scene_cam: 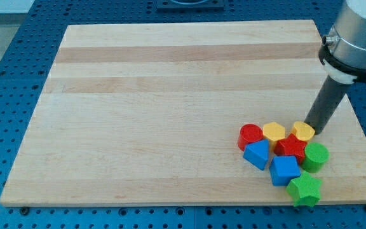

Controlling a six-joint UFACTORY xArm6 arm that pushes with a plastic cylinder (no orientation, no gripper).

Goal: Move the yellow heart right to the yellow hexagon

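Observation:
The yellow heart (pixel 303 131) lies at the view's lower right, at the top right of a tight cluster of blocks. The yellow hexagon (pixel 273 131) lies a little to its left, with a small gap between them above the red star (pixel 291 146). My tip (pixel 312 130) stands just right of the yellow heart, touching or nearly touching its right edge. The dark rod rises from there up to the grey arm at the view's top right.
The cluster also holds a red cylinder (pixel 250 135), a blue triangle (pixel 257 154), a blue cube (pixel 284 170), a green cylinder (pixel 316 156) and a green star (pixel 305 189). The wooden board (pixel 170 95) ends close to the cluster's right and bottom.

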